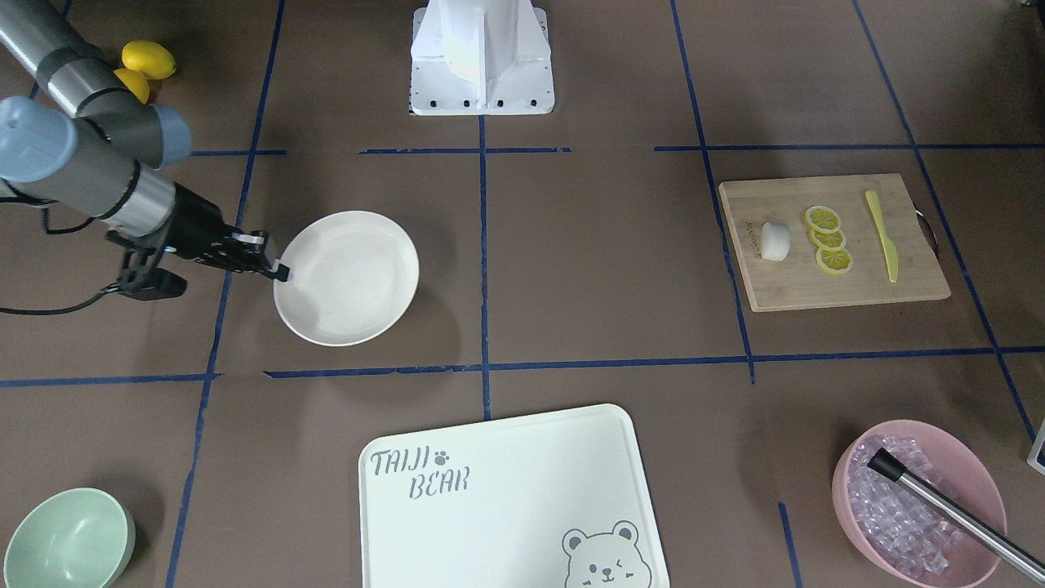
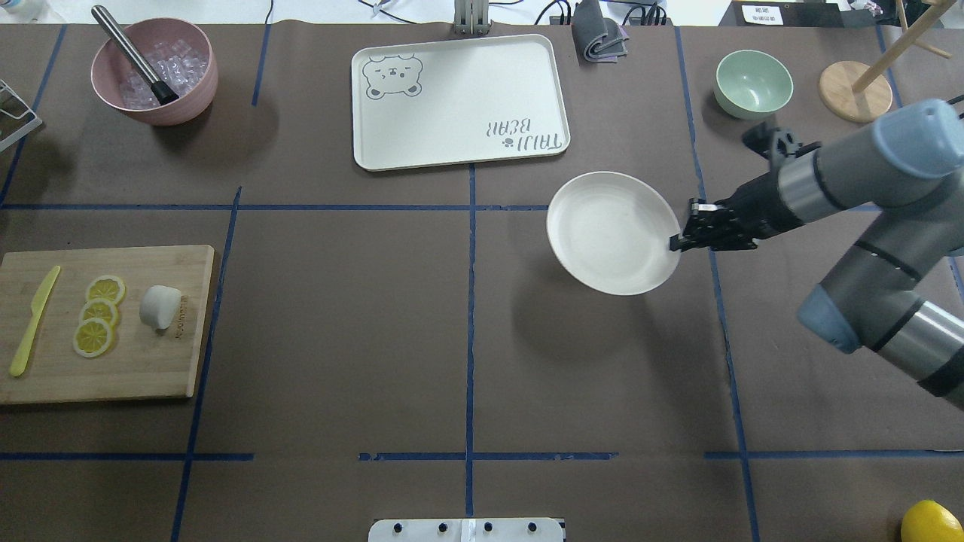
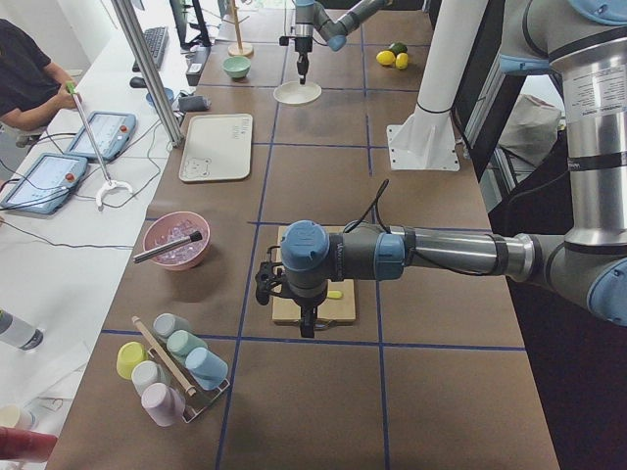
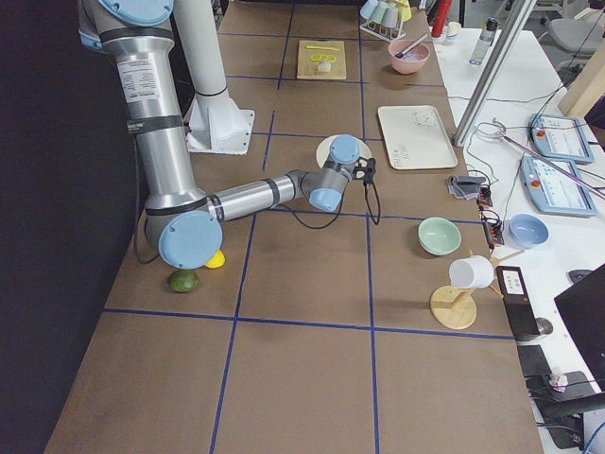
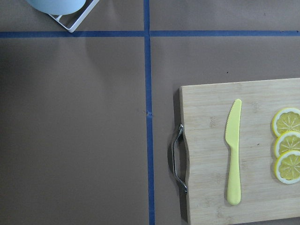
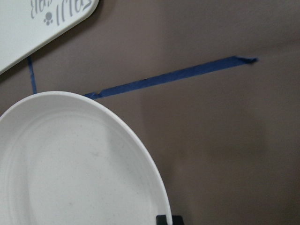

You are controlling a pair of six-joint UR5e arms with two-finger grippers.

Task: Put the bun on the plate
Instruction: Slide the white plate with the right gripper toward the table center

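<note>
Lying at the table's (image 2: 339, 339) left edge, the board (image 2: 135, 369) carries a knife (image 2: 34, 320) along its left edge. Next come 3 lemon slices (image 2: 100, 311) in an overlapping row, then the bun (image 2: 160, 306) just beside them, near the board's right edge. The left gripper (image 3: 307, 331) hangs above the board; I cannot tell whether its fingers are spread or closed. Well apart, right of the table's middle, the plate (image 2: 610, 233) looks slightly tilted, its shadow offset on the table. The right gripper (image 2: 680, 239) is clenched on the plate's right rim.
</note>
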